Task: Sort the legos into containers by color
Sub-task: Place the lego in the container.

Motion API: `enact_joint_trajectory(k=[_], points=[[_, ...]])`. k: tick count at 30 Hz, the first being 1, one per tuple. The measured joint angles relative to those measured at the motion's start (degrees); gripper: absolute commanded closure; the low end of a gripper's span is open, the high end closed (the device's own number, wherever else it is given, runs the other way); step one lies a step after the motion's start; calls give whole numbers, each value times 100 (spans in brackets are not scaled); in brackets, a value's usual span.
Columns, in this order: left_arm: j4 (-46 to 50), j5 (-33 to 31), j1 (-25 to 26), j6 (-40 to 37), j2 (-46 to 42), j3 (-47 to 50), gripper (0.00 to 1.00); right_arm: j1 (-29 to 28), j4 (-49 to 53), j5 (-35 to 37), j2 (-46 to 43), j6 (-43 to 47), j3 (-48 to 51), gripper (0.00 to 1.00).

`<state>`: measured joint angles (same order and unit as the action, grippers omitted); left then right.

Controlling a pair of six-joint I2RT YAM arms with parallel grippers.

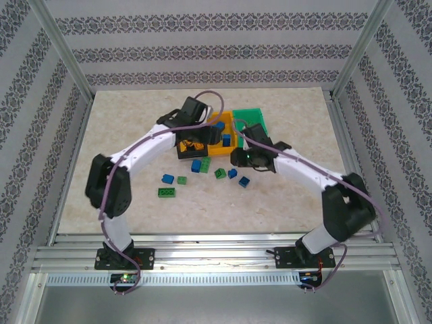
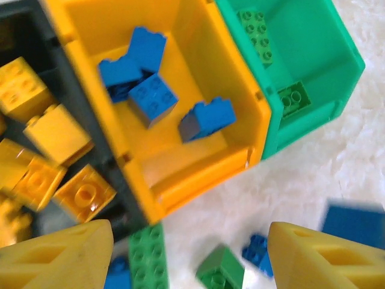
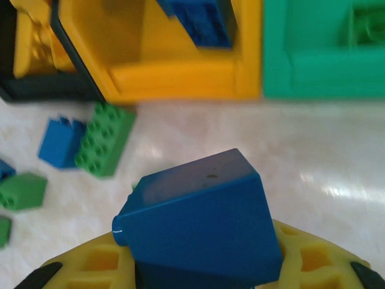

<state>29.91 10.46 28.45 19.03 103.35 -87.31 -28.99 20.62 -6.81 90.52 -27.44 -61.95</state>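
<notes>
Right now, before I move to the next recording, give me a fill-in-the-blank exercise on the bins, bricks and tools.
1. The orange rectangular plastic bin holds ___ studded plastic bricks.
2. The black rectangular plastic bin holds ___ plastic bricks.
3. The right tool is shut on a ___ plastic brick.
4. The left tool hangs over the bins with its jaws ___.
Missing words: blue; yellow; blue; open.

White links and bulky black joints on left arm point(image 1: 145, 150) and right arm point(image 1: 307, 172), each bolted down by a black base plate point(image 1: 125, 258). Thin mauve cables point(image 1: 210, 93) looped alongside. Yellow fingers point(image 2: 60, 259) with triangular cut-outs.
</notes>
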Motion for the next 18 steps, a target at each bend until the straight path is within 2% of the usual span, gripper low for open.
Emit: enact_joint_trajectory(k=[5,8,12,18], points=[[-133,20,-398,297,-1174,1419,30,155,-24,-184,1141,190,-1375,66],[-90,17,-566,466,-1652,2173,22,225,-9,-304,1768,249,-2232,54],[83,28,-726,592,-1908,2712,20,304,168,-472,2500,387,-3316,48],[315,44,-1001,654,-1917,2977,19,341,289,-575,2608,498,-3453,42]])
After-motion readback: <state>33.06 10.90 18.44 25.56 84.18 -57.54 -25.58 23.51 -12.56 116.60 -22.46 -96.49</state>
